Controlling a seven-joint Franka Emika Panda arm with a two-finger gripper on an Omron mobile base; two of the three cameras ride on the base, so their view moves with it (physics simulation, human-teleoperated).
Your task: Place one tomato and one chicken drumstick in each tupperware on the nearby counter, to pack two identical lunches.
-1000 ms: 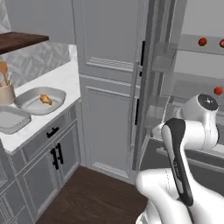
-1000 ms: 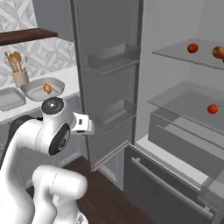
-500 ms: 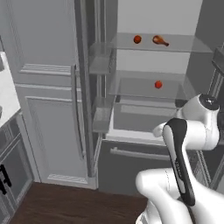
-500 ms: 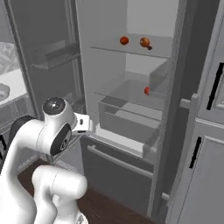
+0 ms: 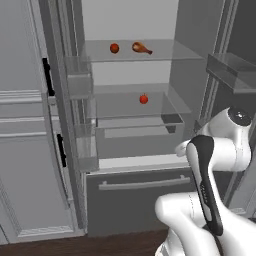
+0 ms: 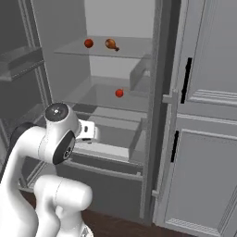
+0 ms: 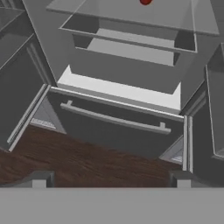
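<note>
Inside the open fridge, a red tomato (image 5: 114, 48) and a brown chicken drumstick (image 5: 142, 48) lie side by side on the top glass shelf. A second tomato (image 5: 143, 99) sits on the shelf below. From the right base view the same upper tomato (image 6: 88, 43), drumstick (image 6: 111, 44) and lower tomato (image 6: 119, 93) show. My gripper (image 7: 110, 180) is open and empty, held low in front of the fridge, well short of the shelves. The lower tomato (image 7: 145, 1) peeks in at the hand view's top edge. The tupperware and the counter are out of view.
A pushed-in crisper drawer (image 5: 137, 132) sits under the lower shelf, above a freezer drawer with a bar handle (image 7: 114, 118). Door bins (image 5: 80, 85) flank the opening on both sides. Tall grey cabinets (image 6: 203, 115) stand to the right. The floor (image 7: 78, 157) is dark wood.
The whole picture has swung from the counter corner to face the open fridge: the base has turned. The arm keeps its pose and the gripper stays open.
</note>
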